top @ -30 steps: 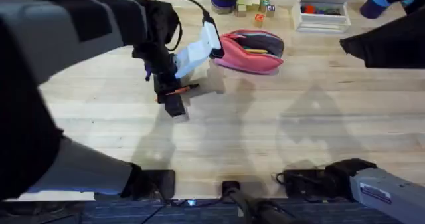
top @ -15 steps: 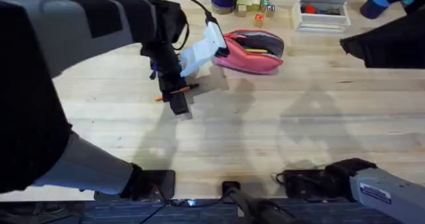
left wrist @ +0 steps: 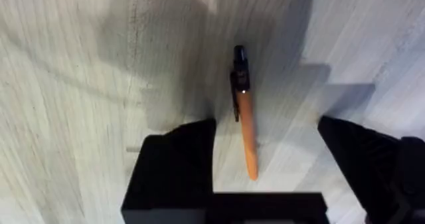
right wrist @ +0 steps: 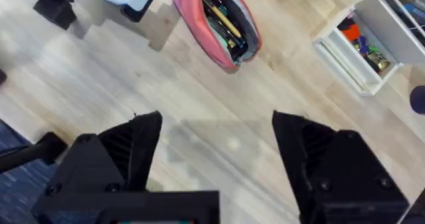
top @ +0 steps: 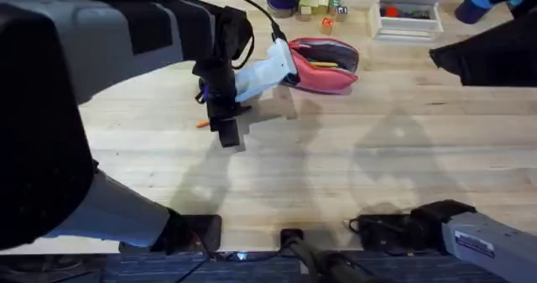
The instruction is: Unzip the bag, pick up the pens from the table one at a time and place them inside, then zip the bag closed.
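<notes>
My overhead camera sits above my arm bases and looks down and forward across the table [top: 352,174], its far edge at the top of the view. My left wrist camera points straight down, close to the wood, framing the orange pen [left wrist: 246,131] between my left gripper [left wrist: 265,171] fingers. My right wrist camera rides higher, angled down over the tabletop from well back. It shares the open pink bag [right wrist: 219,24] with the overhead view [top: 323,63].
</notes>
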Controlling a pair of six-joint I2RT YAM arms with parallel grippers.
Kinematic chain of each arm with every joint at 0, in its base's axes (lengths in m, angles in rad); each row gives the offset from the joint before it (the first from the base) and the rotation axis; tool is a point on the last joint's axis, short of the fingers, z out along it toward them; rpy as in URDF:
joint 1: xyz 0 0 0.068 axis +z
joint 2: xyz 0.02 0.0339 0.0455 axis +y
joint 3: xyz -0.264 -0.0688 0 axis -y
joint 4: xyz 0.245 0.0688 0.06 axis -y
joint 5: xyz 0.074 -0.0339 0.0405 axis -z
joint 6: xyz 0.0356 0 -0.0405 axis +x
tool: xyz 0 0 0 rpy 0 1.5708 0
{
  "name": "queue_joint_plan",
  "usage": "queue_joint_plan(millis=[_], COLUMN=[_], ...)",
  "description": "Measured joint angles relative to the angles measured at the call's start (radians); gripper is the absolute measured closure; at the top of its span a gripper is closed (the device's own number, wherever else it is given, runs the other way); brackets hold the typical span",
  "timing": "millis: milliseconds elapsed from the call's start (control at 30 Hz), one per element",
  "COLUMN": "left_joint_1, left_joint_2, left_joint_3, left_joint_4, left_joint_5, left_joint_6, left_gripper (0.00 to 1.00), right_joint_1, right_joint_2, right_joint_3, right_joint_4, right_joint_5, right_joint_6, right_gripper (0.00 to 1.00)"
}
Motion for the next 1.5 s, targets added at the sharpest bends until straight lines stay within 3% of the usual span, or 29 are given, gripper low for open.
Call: queue_joint_plan(millis=[133, 300, 467, 533, 1167, 1500], left_joint_1=[0.0, 0.003, 0.006, 0.006, 0.007, 0.04], left_joint_2=[0.0, 0.0, 0.0, -0.001, 0.0, -0.006], left_joint_3=[-0.002, -0.001, -0.002, -0.002, 0.014, 0.056], left_joint_4=[0.003, 0.02, 0.004, -0.002, -0.013, -0.054], left_joint_5=[-0.002, -0.017, -0.009, -0.003, 0.0, 0.029], left_joint_6=[-0.003, -0.006, -0.015, -0.018, -0.032, -0.033], left_gripper=[0.04, 0.406, 0.837, 0.939, 0.96, 0.959], right_joint_1=[0.0, 0.0, 0.0, 0.0, 0.0, 0.0], right_joint_2=[0.0, 0.0, 0.0, 0.0, 0.0, 0.0], right_joint_3=[0.0, 0.0, 0.0, 0.0, 0.0, 0.0], right_joint_4=[0.0, 0.0, 0.0, 0.0, 0.0, 0.0], right_joint_5=[0.0, 0.0, 0.0, 0.0, 0.0, 0.0], right_joint_6=[0.0, 0.0, 0.0, 0.0, 0.0, 0.0], right_gripper=[0.005, 0.005, 0.005, 0.005, 0.006, 0.006])
